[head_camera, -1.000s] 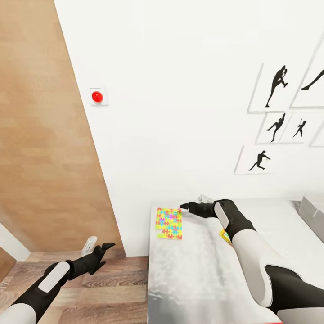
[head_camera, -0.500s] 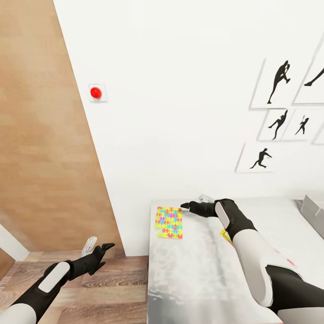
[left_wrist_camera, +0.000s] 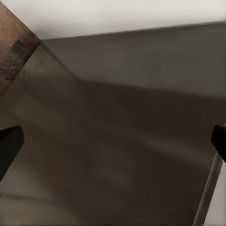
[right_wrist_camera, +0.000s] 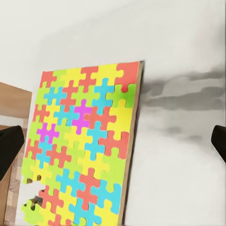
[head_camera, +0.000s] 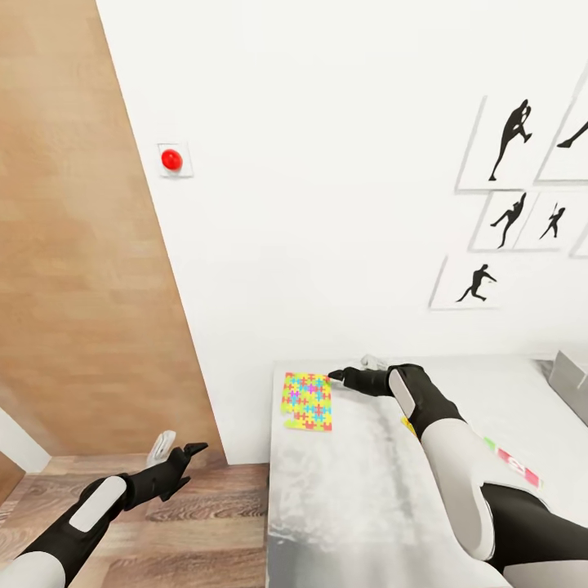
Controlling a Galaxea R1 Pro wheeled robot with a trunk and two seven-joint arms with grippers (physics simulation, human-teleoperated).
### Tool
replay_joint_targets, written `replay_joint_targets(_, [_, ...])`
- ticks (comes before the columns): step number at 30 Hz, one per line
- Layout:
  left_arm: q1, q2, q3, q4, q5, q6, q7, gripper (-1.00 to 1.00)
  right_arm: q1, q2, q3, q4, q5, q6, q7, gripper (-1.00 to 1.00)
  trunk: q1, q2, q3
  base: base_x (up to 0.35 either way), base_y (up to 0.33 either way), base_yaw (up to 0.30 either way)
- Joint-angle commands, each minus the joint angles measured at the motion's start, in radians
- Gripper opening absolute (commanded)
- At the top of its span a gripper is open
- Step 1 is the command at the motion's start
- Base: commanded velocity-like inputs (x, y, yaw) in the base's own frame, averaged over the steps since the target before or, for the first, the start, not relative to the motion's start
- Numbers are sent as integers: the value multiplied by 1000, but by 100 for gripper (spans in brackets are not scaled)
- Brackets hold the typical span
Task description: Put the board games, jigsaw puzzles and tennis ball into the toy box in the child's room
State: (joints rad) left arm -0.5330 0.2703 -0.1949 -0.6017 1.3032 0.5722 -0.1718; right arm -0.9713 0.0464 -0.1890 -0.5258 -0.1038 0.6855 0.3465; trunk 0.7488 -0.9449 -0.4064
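Clearance, pale grey glossy table [head_camera: 351, 490], near end
Bare top open beside the flat multicolour jigsaw sheet [head_camera: 307, 402]; white wall [head_camera: 327, 204] blocks behind; light grey bin [head_camera: 572, 377] at far end.

A child's room in a home — white walls hung with black baseball-player silhouette pictures [head_camera: 513, 139], light wood plank floor [head_camera: 196, 523], and a bright jigsaw puzzle [head_camera: 307, 400] lying on a pale glossy surface [head_camera: 359, 506].
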Motion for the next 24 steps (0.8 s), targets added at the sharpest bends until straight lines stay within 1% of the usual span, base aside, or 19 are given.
replay_joint_targets(1, [-1, 1, -5, 0, 2, 0, -3, 100, 0, 1, -7, -1, -5, 5, -1, 100, 4, -8, -4, 0, 0, 0])
replay_joint_targets(9, [0, 2, -4, -1, 2, 0, -12, 100, 1, 1, -6, 0, -6, -1, -1, 100, 35, -64, -29, 0, 0, 4])
replay_joint_targets(11, [1, 2, -3, -1, 2, 0, -13, 100, 0, 1, -6, 0, -6, -1, -1, 100, 35, -64, -29, 0, 0, 130])
replay_joint_targets(22, [2, 3, -3, -1, 2, -1, -16, 100, 0, 2, -6, 4, -4, 7, 2, 100, 35, -64, -27, 0, 0, 259])
replay_joint_targets(24, [2, 4, -3, -1, 2, -1, -16, 100, 0, 2, -8, 4, -4, 7, 1, 100, 35, -64, -27, 0, 0, 167])
